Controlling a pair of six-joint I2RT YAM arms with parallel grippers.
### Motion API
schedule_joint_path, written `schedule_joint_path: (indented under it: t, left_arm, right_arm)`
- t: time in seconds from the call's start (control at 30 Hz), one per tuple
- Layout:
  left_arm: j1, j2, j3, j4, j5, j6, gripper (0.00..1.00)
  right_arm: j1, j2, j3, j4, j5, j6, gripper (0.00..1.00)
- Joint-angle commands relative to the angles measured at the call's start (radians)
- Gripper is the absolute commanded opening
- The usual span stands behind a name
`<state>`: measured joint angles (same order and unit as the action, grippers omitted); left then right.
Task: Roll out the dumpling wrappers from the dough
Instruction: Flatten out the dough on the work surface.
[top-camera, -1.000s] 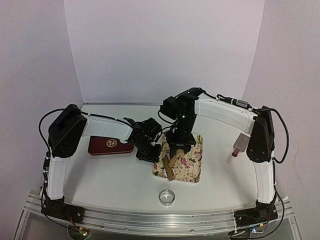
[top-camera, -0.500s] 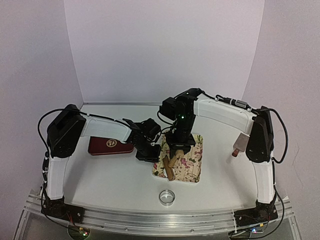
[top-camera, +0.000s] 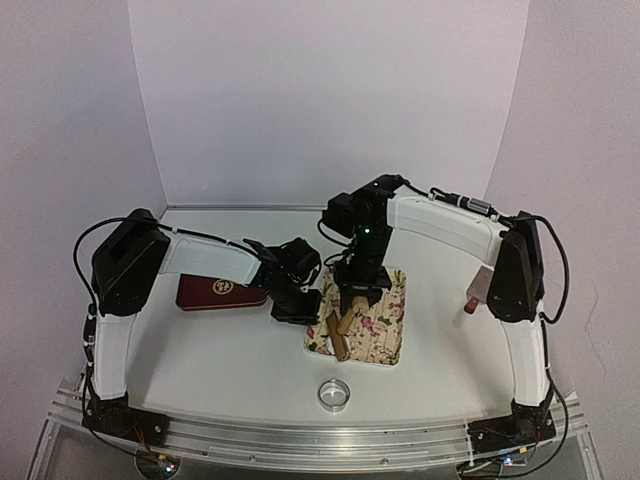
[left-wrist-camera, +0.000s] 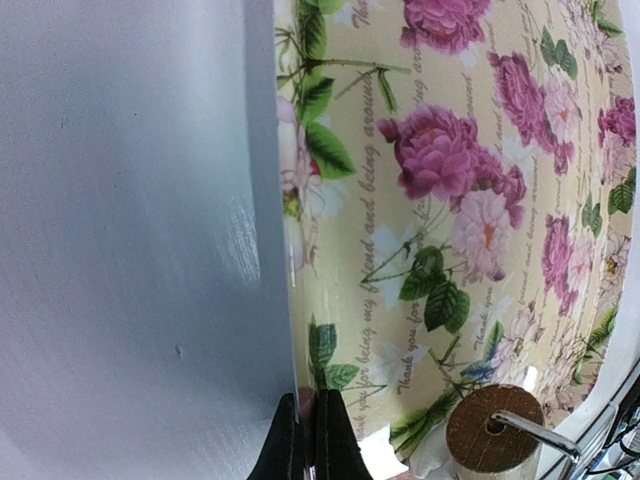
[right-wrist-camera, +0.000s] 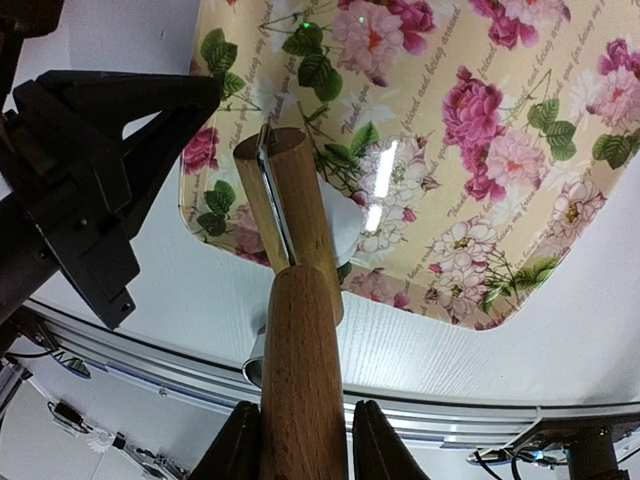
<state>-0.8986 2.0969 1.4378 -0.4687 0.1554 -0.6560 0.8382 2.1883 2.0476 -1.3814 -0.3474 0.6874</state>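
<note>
A flowered tray (top-camera: 385, 318) lies in the middle of the table. My left gripper (top-camera: 300, 306) (left-wrist-camera: 308, 438) is shut on the tray's left rim (left-wrist-camera: 285, 300). My right gripper (top-camera: 357, 290) (right-wrist-camera: 305, 440) is shut on the handle of a wooden rolling pin (right-wrist-camera: 300, 370). The pin's roller (right-wrist-camera: 290, 205) slants down onto the tray's near left part. A bit of white dough (right-wrist-camera: 345, 228) shows under the roller, and beside the roller's end (left-wrist-camera: 493, 430) in the left wrist view. No dumpling wrappers are in view.
A shiny metal ring cutter (top-camera: 334, 393) stands on the table in front of the tray, partly behind the pin's handle in the right wrist view. A dark red box (top-camera: 215, 293) lies left of my left gripper. The aluminium rail (top-camera: 320, 440) runs along the near edge.
</note>
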Motion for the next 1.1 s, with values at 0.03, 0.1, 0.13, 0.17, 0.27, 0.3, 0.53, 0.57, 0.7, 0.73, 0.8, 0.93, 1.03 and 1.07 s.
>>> schedule_joint_path:
  t: [0.03, 0.1, 0.13, 0.17, 0.27, 0.3, 0.53, 0.57, 0.7, 0.73, 0.8, 0.93, 1.03, 1.07]
  left_arm:
    - [0.037, -0.096, -0.068, -0.046, -0.065, -0.005, 0.00]
    - [0.047, -0.098, -0.075, -0.044, -0.066, -0.007, 0.00]
    - [0.051, -0.099, -0.075, -0.044, -0.067, -0.007, 0.00]
    - [0.055, -0.099, -0.076, -0.044, -0.068, -0.007, 0.00]
    - [0.066, -0.098, -0.073, -0.043, -0.070, -0.005, 0.00]
    - [0.069, -0.098, -0.072, -0.044, -0.071, -0.004, 0.00]
    - [0.087, -0.098, -0.074, -0.046, -0.074, 0.001, 0.00]
    - [0.090, -0.098, -0.075, -0.047, -0.073, 0.001, 0.00]
    - [0.095, -0.099, -0.076, -0.045, -0.073, 0.001, 0.00]
    - [0.096, -0.098, -0.075, -0.045, -0.072, 0.001, 0.00]
    - [0.097, -0.095, -0.073, -0.045, -0.072, 0.001, 0.00]
    - [0.100, -0.090, -0.067, -0.048, -0.071, 0.001, 0.00]
    - [0.101, -0.090, -0.066, -0.047, -0.071, 0.002, 0.00]
    - [0.101, -0.090, -0.066, -0.047, -0.071, 0.001, 0.00]
  right_arm:
    - [-0.077, 0.112, -0.152, 0.003, 0.280, -0.004, 0.00]
    - [-0.093, 0.109, -0.172, 0.003, 0.284, -0.010, 0.00]
    - [-0.098, 0.108, -0.181, 0.002, 0.287, -0.012, 0.00]
    - [-0.103, 0.108, -0.191, 0.001, 0.291, -0.015, 0.00]
    - [-0.118, 0.111, -0.207, 0.002, 0.306, -0.024, 0.00]
    - [-0.122, 0.112, -0.211, 0.001, 0.311, -0.026, 0.00]
    - [-0.148, 0.116, -0.220, -0.004, 0.343, -0.038, 0.00]
    - [-0.152, 0.114, -0.225, -0.005, 0.346, -0.040, 0.00]
    - [-0.162, 0.105, -0.241, -0.005, 0.347, -0.042, 0.00]
    - [-0.163, 0.106, -0.242, -0.005, 0.347, -0.042, 0.00]
    - [-0.164, 0.108, -0.242, -0.006, 0.350, -0.044, 0.00]
    - [-0.166, 0.105, -0.251, -0.007, 0.375, -0.044, 0.00]
    - [-0.168, 0.101, -0.254, -0.007, 0.379, -0.043, 0.00]
    - [-0.168, 0.101, -0.255, -0.007, 0.382, -0.044, 0.00]
